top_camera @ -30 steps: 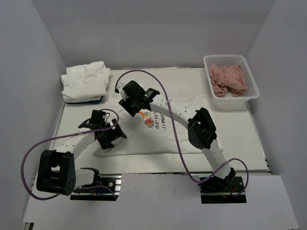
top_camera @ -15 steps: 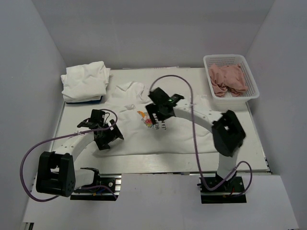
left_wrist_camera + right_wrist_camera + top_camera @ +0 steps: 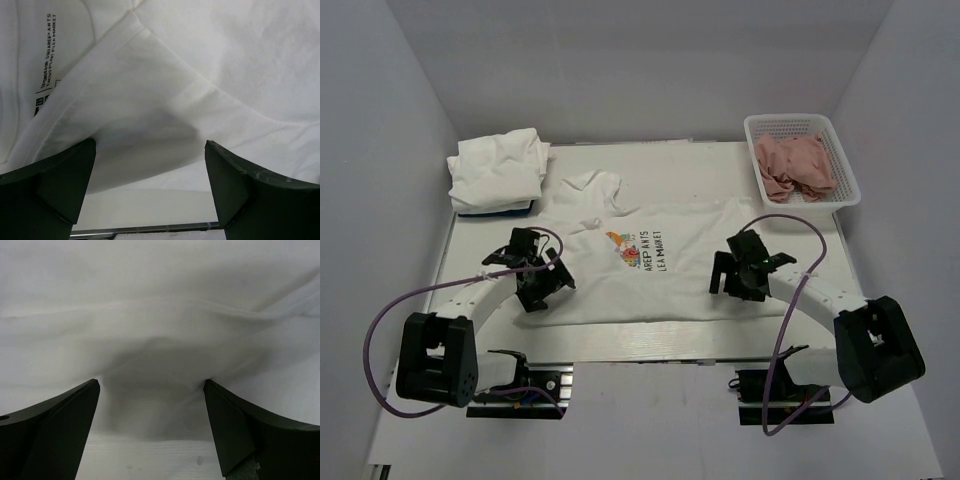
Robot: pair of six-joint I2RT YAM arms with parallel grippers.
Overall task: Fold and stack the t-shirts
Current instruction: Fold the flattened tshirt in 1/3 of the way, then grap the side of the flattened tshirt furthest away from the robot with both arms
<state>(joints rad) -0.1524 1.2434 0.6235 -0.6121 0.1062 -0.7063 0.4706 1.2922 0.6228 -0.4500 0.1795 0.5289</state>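
White printed t-shirt (image 3: 650,288) lies flat; left gripper (image 3: 150,146) and right gripper (image 3: 151,385) (both spread) over its near edge

The view was filled by the white cloth of a t-shirt (image 3: 160,300), across which soft creases and one raised fold were seen running from side to side. The right gripper (image 3: 151,390) was seen with its dark jaws spread wide at the lower corners, shadowed cloth lying between them. A strip of pale table (image 3: 150,462) was shown below the cloth's edge.
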